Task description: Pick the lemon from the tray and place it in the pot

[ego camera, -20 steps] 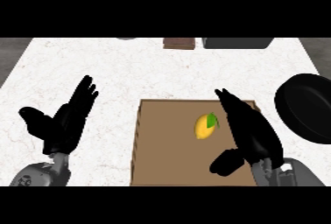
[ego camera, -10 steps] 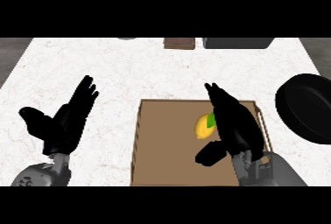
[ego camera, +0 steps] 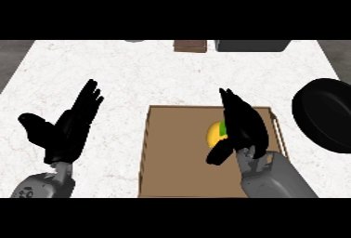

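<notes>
In the head view you are looking steeply down at a white marbled desk (ego camera: 171,74). A brown tray (ego camera: 175,153) is lying on it at lower centre, and the lemon (ego camera: 215,133) is sitting inside that tray, toward its right half, yellow with a small green patch on top.

Your right hand (ego camera: 240,128) is lying over the lemon's right side, its straight fingers pointing away from you and covering part of the fruit, its thumb hanging down below the lemon on the tray's floor side. The fingers are not curling round the lemon; you cannot tell whether they are touching it or only hovering above it. The grey forearm (ego camera: 274,179) is coming in from the lower edge.

Your left hand (ego camera: 65,132) is resting open at the left of the tray, well apart from it, fingers straight and pointing up, thumb spread out to the left.

The black pot (ego camera: 326,114) is standing at the right edge of the desk, just beyond the tray's right rim. Along the far edge a brown block (ego camera: 190,45) and a dark box (ego camera: 252,45) are showing, partly cut off. No writing or label is showing that you can read.
</notes>
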Controlling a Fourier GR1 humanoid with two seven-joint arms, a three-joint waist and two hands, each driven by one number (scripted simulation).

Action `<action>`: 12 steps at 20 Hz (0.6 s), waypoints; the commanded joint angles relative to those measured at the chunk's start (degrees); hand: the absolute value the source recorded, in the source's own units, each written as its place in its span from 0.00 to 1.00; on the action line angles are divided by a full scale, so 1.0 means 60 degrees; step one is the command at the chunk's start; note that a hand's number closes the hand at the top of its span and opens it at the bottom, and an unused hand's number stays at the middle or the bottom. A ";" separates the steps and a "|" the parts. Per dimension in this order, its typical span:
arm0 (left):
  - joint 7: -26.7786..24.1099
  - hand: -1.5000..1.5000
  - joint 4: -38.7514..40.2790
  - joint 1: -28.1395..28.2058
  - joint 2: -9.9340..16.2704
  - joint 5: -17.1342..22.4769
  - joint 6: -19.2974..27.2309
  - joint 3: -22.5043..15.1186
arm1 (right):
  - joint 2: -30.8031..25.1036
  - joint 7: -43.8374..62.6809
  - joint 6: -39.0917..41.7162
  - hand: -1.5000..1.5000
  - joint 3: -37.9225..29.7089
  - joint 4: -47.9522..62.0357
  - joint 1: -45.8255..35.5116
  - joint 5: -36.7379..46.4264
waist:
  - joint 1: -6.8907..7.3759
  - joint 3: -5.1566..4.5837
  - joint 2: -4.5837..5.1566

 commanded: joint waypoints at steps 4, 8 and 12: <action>-0.0147 0.50 0.0568 -0.0237 -0.0258 -0.0367 -0.0146 0.0073 | 0.0989 0.0764 0.0354 0.00 0.0191 0.1255 -0.0164 0.0772 | -0.0012 0.0002 0.0013; 0.0152 0.50 0.0128 -0.0284 -0.0100 -0.0121 -0.0353 0.0466 | 0.0845 0.0503 0.0767 0.00 0.0013 0.1565 0.0022 0.0854 | -0.0011 0.0002 0.0005; 0.0297 0.50 -0.0174 -0.0047 -0.0309 -0.0265 -0.0223 0.0331 | 0.1009 0.0403 0.0708 0.00 -0.0252 0.2493 -0.0102 0.1103 | 0.0013 0.0004 0.0005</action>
